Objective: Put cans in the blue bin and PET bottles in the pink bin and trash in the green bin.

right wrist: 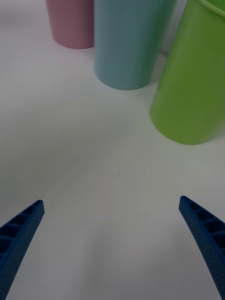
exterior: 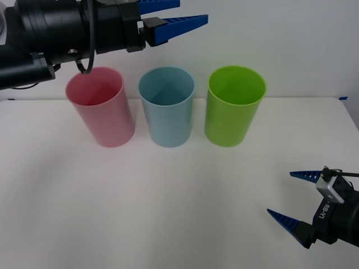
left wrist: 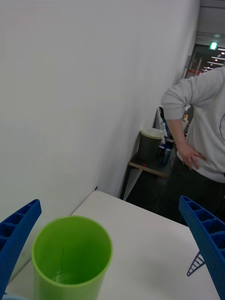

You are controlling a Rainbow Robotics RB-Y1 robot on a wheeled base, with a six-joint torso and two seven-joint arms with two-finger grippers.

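Left gripper [exterior: 168, 17] raised above the pink bin [exterior: 101, 106] and blue bin [exterior: 166, 106], fingers apart, empty, probably clearing after a drop. Right gripper [exterior: 300, 204] low near the table [exterior: 168, 213], fingers spread. Green bin [exterior: 234, 106] rightmost; trash nowhere visible

Three cups stood in a row on the white table [exterior: 168, 213]: pink [exterior: 102, 106], blue [exterior: 167, 105], green [exterior: 234, 105]. The left gripper [exterior: 171, 15] hung spread above the pink and blue ones. The right gripper [exterior: 291, 196] gaped over bare table, its fingertips well short of the green cup.
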